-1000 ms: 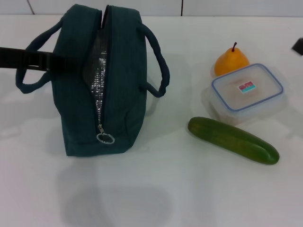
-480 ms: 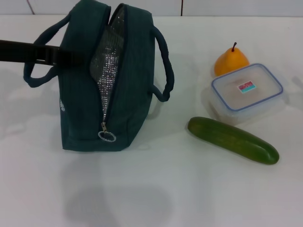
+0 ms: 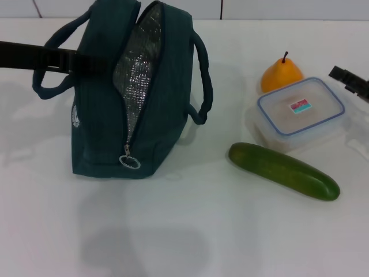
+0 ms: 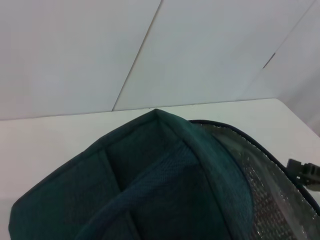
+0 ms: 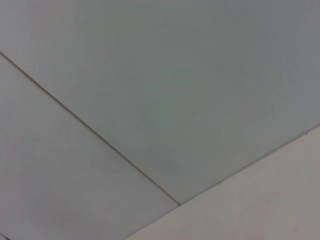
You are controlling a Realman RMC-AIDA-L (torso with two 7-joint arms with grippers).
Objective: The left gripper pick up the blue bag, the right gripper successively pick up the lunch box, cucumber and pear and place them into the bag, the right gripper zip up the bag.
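The blue bag [image 3: 167, 86] stands at the left of the white table, tipped, its zipper open and the silver lining [image 3: 135, 75] showing. My left gripper [image 3: 95, 62] reaches in from the left and is shut on the bag's upper left side, beside a handle. The lower half of the left wrist view is mostly filled by the bag's top [image 4: 150, 175]. The lunch box [image 3: 301, 109] sits at the right with the pear [image 3: 281, 75] behind it and the cucumber [image 3: 282, 171] in front. My right gripper [image 3: 350, 81] pokes in at the right edge, just beyond the lunch box's far right corner.
The zipper's ring pull [image 3: 130, 162] hangs at the bag's near end. A tiled wall runs along the table's back edge. The right wrist view holds only wall and a strip of table [image 5: 260, 205].
The bag has been pulled up and tilted, its mouth gaping wider and its base shifting. The right gripper has come into view at the right edge near the lunch box.
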